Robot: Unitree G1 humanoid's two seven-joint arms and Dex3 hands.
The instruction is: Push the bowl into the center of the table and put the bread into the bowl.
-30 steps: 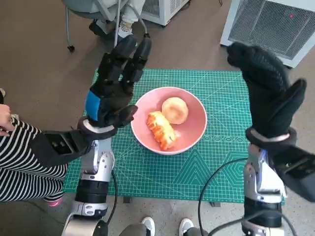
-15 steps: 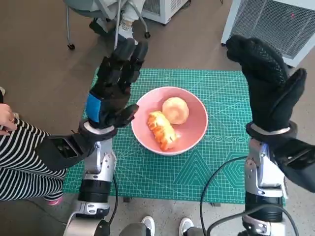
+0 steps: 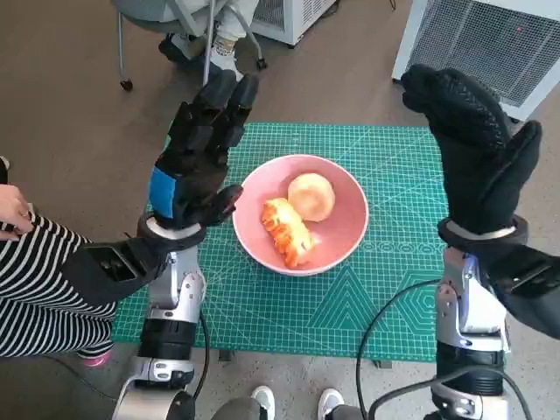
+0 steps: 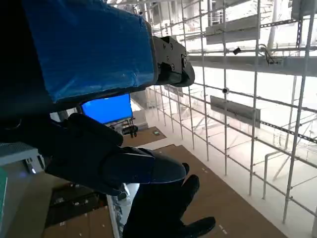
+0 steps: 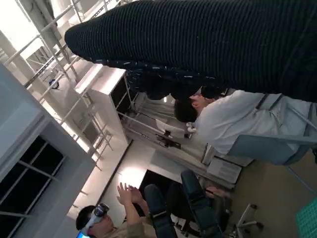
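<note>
The table carries the bowl near its center, holding bread at 8 o'clock and a bun at 12. Left robot hand and right robot hand are raised, spread, empty. A low sweep could knock the bowl. Since earlier, both hands drifted slightly.

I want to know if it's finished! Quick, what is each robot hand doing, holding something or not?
Left hand: open, raised beside the bowl, holding nothing.
Right hand: open, raised, holding nothing.
</note>
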